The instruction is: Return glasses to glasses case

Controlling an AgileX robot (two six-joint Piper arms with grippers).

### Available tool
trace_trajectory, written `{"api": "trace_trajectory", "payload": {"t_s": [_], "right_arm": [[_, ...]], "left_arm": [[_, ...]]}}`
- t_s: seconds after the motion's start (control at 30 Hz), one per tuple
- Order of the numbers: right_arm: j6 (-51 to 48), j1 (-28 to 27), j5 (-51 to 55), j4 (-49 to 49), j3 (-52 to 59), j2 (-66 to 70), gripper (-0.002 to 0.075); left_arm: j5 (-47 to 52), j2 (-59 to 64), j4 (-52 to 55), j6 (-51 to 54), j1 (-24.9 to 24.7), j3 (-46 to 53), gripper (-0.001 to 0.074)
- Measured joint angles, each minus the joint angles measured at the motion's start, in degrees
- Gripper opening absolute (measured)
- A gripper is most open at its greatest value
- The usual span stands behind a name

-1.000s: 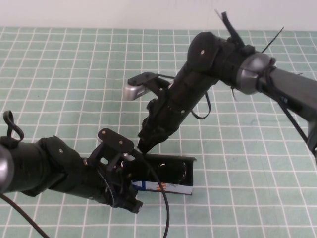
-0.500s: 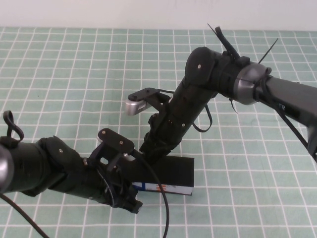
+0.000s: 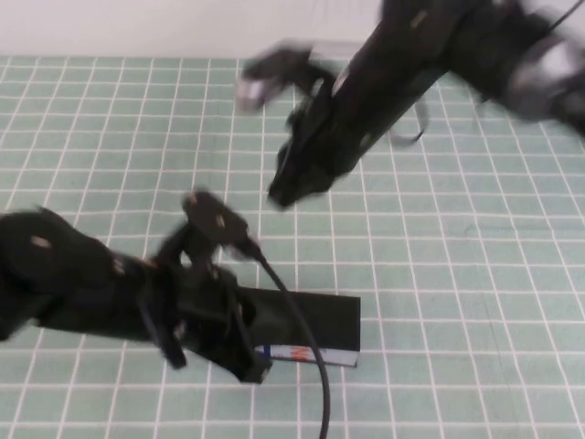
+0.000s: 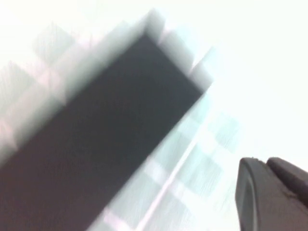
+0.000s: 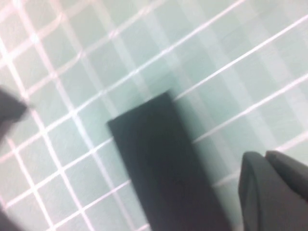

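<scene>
The glasses case (image 3: 320, 320) lies on the green checked mat with its flat black lid on top; its white printed front side faces me. The glasses are out of view. My left gripper (image 3: 251, 369) is shut and empty, lifted well above the case's near left end, with the arm across that end. In the left wrist view the case (image 4: 96, 144) fills the middle and the gripper (image 4: 267, 192) is beside it. My right gripper (image 3: 283, 194) is shut and empty, lifted well above and behind the case. The right wrist view shows the case end (image 5: 159, 163) below the gripper (image 5: 267, 192).
The green mat with a white grid (image 3: 457, 238) covers the table all round the case. A black cable (image 3: 302, 338) from my left arm hangs across the case lid toward the near edge.
The case lid has gone from open to shut. My right gripper then rose up and back off the lid. My left arm has lifted and shifted a little to the right.
</scene>
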Motion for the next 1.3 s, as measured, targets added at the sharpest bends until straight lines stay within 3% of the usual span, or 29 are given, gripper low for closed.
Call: {"api": "trace_trajectory", "payload": {"t_s": [0.3, 0.47, 0.6, 0.73, 0.87, 1.07, 1.3], "right_arm": [[7.64, -6.59, 1.38, -3.85, -2.51, -16.15, -0.0011], [8.24, -10.98, 1.91, -4.61, -2.51, -26.38, -0.0011], [9.42, -12.95, 2.29, -6.96, -2.65, -34.49, -0.0011], [9.65, -13.08, 2.37, -7.69, -0.46, -42.98, -0.0011], [9.79, -13.08, -0.15, -7.57, 8.94, -52.39, -0.0011], [9.79, -13.08, -12.67, -8.2, 31.29, -67.91, -0.0011], [10.88, -13.08, -27.68, -7.95, 61.01, -82.27, -0.0011]], "left_arm": [[2.1, -17.47, 8.17, -2.09, 0.0, -10.77, -0.0002], [4.55, -20.88, 22.6, -13.81, 0.0, -12.17, -0.0002], [7.59, -20.38, 33.5, -25.18, 3.08, -10.28, -0.0002], [8.47, -20.15, 35.56, -29.62, 8.94, -7.04, -0.0002], [8.78, -22.07, 32.18, -30.21, 16.37, -6.29, -0.0002], [8.87, -30.89, 26.51, -26.72, 25.18, -6.29, -0.0002], [11.95, -40.28, 23.16, -25.33, 27.25, -6.29, -0.0002]]}}
